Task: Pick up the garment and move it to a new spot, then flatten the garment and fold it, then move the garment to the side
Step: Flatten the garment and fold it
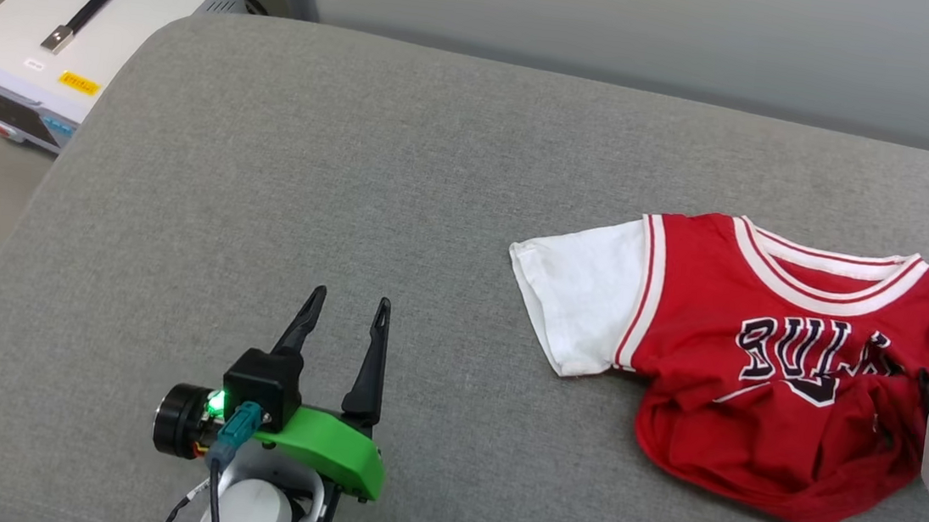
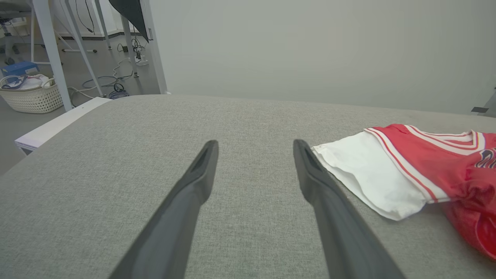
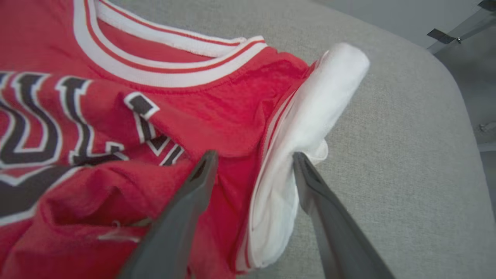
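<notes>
The garment (image 1: 698,318), a red jersey with white sleeves and black lettering, lies crumpled face up on the right part of the grey cushioned surface (image 1: 355,157). Its lower half is bunched up over the print. My right gripper (image 1: 905,380) is at the garment's right side. In the right wrist view this gripper (image 3: 254,159) is open, its fingers astride the seam where the red body (image 3: 232,108) meets the bunched white sleeve (image 3: 310,116). My left gripper (image 1: 350,301) hovers open and empty well to the left of the garment (image 2: 426,162). Its fingers (image 2: 193,186) point over bare fabric.
A white box-shaped device with a black handle (image 1: 79,11) stands on the floor past the surface's left edge. A wicker basket (image 2: 31,97), table legs and cables lie further off. A pale wall runs behind the surface.
</notes>
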Tool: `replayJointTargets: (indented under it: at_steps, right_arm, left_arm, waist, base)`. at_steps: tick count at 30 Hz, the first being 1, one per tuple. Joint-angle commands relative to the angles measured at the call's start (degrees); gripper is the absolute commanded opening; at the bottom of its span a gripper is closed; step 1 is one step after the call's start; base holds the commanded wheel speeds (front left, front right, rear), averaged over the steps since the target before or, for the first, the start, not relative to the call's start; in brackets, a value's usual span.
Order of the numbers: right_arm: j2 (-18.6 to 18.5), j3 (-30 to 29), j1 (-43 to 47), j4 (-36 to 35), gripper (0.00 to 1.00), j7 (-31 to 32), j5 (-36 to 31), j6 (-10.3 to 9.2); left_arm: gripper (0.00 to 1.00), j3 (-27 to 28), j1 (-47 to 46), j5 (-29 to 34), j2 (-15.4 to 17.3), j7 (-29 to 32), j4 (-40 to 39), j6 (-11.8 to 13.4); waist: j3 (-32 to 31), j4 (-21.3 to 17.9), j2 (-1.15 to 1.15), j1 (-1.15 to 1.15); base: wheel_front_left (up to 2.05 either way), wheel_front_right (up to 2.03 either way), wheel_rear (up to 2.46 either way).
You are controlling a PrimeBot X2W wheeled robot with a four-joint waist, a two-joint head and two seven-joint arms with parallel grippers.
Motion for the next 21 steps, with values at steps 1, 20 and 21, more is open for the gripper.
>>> replayJointTargets:
  at_steps: [1,20,21]
  right_arm:
    - [0.03,0.01,0.51,-1.56,1.0,-0.94,0.98,0.01]
    - [9.27,-6.54,14.77,-29.41,1.0,-15.13,8.01,0.01]
    - [10.0,-6.92,15.11,-30.57,1.0,-15.83,8.06,0.01]
  left_arm:
    - [1.0,0.36,0.35,-0.1,-0.13,-0.34,0.0,-0.07]
    - [1.0,1.19,-1.61,0.62,0.66,-0.26,0.22,-2.95]
    - [1.0,0.85,-2.69,0.87,1.11,0.21,0.64,-3.37]
  waist:
    - [-2.06,-2.22,0.0,0.0]
    - [-2.95,-13.16,0.0,0.0]
    - [-2.58,-13.74,0.0,0.0]
  base:
    - [0.0,0.0,0.0]
    - [0.0,0.0,0.0]
    - [0.0,0.0,0.0]
